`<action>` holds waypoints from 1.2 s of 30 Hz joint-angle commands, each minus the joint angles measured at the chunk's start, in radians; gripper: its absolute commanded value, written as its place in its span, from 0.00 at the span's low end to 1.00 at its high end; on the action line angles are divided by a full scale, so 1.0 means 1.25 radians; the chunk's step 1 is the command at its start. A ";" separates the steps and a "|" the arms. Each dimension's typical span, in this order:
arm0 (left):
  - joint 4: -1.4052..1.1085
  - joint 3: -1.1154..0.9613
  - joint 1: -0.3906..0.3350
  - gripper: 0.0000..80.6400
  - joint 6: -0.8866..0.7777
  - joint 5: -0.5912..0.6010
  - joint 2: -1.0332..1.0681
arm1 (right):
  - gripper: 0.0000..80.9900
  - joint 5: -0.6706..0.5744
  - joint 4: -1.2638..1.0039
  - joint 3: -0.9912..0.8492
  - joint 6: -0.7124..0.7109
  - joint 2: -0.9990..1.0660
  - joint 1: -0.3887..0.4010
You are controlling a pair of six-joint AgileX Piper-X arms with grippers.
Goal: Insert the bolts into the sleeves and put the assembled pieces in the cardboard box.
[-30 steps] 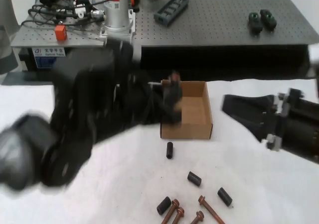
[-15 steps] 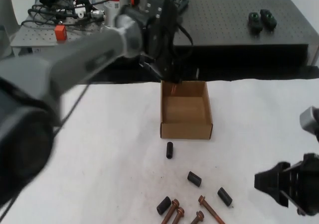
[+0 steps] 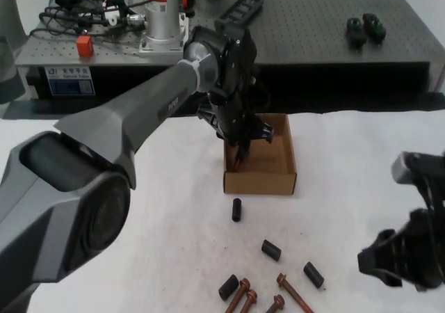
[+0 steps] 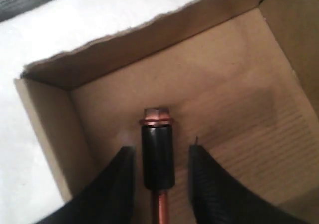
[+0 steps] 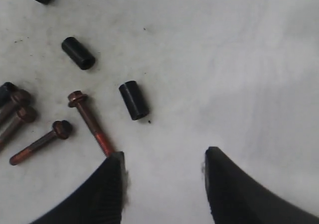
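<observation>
**Loose piece in the box, crowded pick ahead**

The left gripper [image 4: 160, 150] hangs inside the cardboard box [image 4: 45, 134] with its jaws released. A gap shows on each side of the assembled piece [image 4: 158, 164], whose black sleeve sits just under the bolt head. Whether the piece rests on the box floor cannot be told. If the arm lifts off at a slant, a finger could catch the shank and drag the piece out, or the sleeve could slide off.

The right gripper [image 5: 163, 184] is also spread and holds nothing above the table [image 5: 239, 59]. One finger is just beside the tip of a loose bolt [image 5: 92, 124], and a descent here could knock it.

The left wrist view gives the gaps around the sleeve, which the arm covers in the high view. The high view instead places the box close to one of the loose sleeves [image 3: 271, 250]
</observation>
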 commanded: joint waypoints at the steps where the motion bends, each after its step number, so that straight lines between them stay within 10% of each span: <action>1: 0.009 -0.015 0.001 0.38 0.006 -0.006 -0.016 | 0.45 0.031 -0.008 -0.060 -0.069 0.091 0.019; 10: 0.094 0.023 0.011 0.34 0.037 0.023 -0.175 | 0.45 0.078 -0.007 -0.202 -0.134 0.374 0.148; 19: 0.020 0.403 0.015 0.34 0.058 -0.008 -0.397 | 0.45 0.123 -0.002 -0.248 -0.156 0.511 0.199; 29: -0.027 0.653 -0.053 0.34 0.057 0.115 -0.524 | 0.00 0.139 0.012 -0.248 -0.169 0.542 0.200; 36: -0.057 0.734 -0.153 0.34 0.090 0.129 -0.519 | 0.04 0.122 0.040 -0.228 -0.155 0.482 0.198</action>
